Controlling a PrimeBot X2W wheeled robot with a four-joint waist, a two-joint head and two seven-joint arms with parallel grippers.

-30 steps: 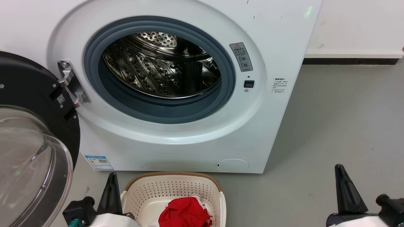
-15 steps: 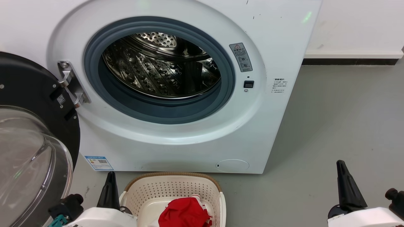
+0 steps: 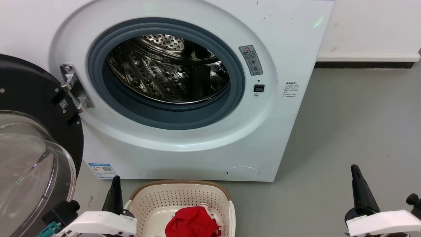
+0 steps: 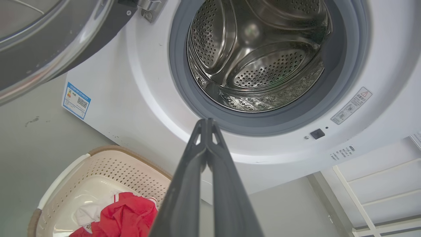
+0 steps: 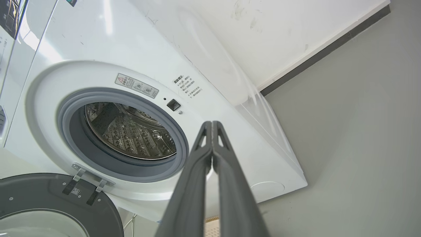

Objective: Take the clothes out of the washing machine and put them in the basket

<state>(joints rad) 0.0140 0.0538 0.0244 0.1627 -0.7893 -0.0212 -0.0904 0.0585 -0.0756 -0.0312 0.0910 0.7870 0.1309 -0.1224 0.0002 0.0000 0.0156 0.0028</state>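
Observation:
The white washing machine [image 3: 204, 154] stands ahead with its door [image 3: 33, 158] swung open to the left. Its steel drum [image 3: 171, 69] holds no fabric that I can see. Red clothes [image 3: 192, 222] with white trim lie in the cream basket [image 3: 177, 194] on the floor before the machine. My left gripper [image 3: 115, 184] is shut and empty just left of the basket. My right gripper [image 3: 355, 174] is shut and empty over the floor at lower right. In the left wrist view the shut left gripper [image 4: 206, 122] points at the gasket, with the clothes [image 4: 125, 217] and basket [image 4: 108, 164] below left. The right gripper [image 5: 211, 124] points at the machine [image 5: 98, 49].
The bubble door [image 4: 49, 39] hangs over the floor at left, close to my left arm. Grey floor [image 3: 355, 125] stretches right of the machine to a white wall with a dark skirting [image 3: 361, 64]. A white frame [image 4: 378, 184] shows at lower right in the left wrist view.
Both arms have turned almost in place, with more white forearm showing. Both grippers stay shut. The clothes, basket and machine have not moved.

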